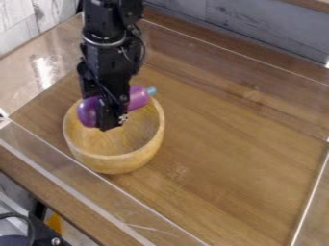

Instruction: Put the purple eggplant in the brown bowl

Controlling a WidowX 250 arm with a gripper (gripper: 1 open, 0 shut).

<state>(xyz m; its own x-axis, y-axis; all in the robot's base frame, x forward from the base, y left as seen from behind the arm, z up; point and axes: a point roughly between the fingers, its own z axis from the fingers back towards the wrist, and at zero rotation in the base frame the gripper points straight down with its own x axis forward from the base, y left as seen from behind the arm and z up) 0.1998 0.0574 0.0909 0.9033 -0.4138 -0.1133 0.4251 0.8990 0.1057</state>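
The purple eggplant (92, 110) hangs just over the brown bowl (115, 144), lying crosswise with its teal stem cap (150, 92) pointing right. My black gripper (110, 108) points straight down and is shut on the eggplant's middle, its fingers low inside the bowl's rim. The light wooden bowl stands at the left of the table, and its far wall is partly hidden behind the gripper.
The wooden table (232, 135) has a raised rim along its front (77, 197) and right sides. A grey wall (257, 19) runs behind the table. Bare wood stretches to the right of the bowl.
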